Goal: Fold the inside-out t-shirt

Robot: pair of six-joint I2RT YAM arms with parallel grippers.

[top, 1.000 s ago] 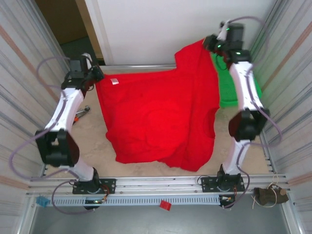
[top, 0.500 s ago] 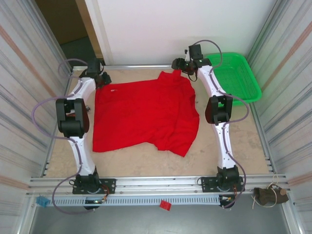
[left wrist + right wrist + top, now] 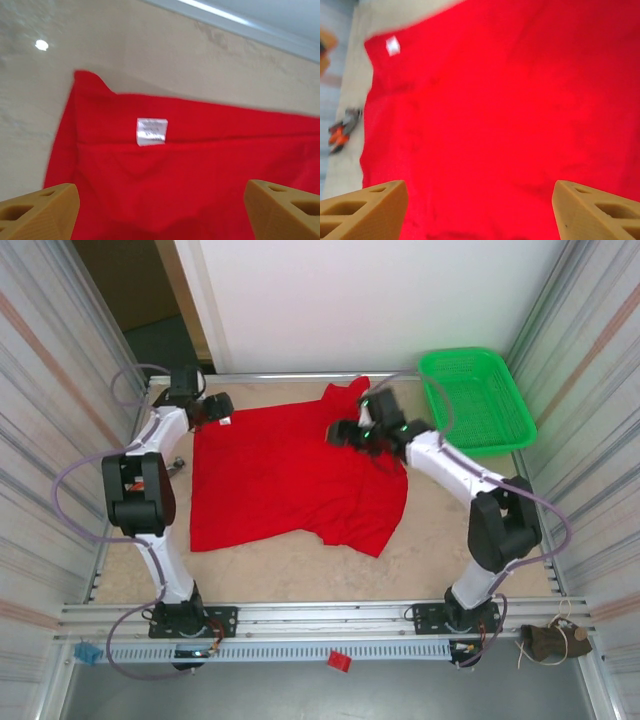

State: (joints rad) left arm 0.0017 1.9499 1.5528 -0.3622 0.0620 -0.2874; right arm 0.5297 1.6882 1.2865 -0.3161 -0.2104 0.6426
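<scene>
**Red shirt spread flat, both grippers empty above it**

A beige tabletop (image 3: pixel 440 530) sits between corrugated metal side walls, with a white wall behind its far edge. By the left edge lies a small orange-handled tool (image 3: pixel 342 131), just off the cloth.

The left gripper (image 3: pixel 213 408) hangs over the far-left corner. Its jaws stand wide apart with nothing between them. Directly below it is a white care label (image 3: pixel 152 131), sewn to the inside-out t-shirt (image 3: pixel 290 475).

The shirt lies mostly flat, from near the left edge past the middle of the tabletop, and reaches almost to the far edge. I judge it is laid out this way so that a fold can start from smooth cloth.

Its left side is one straight line, probably the hem. The right side is ragged, with a bunched sleeve near the far edge and another lobe toward the near edge. By that reading the long axis runs left to right, with the collar end toward the right.

The right gripper (image 3: pixel 345 432) hovers over the shirt's far-right part. Its jaws are spread too and grip nothing.

A green mesh basket (image 3: pixel 476 352) stands in the far-right corner, clear of the shirt.
</scene>
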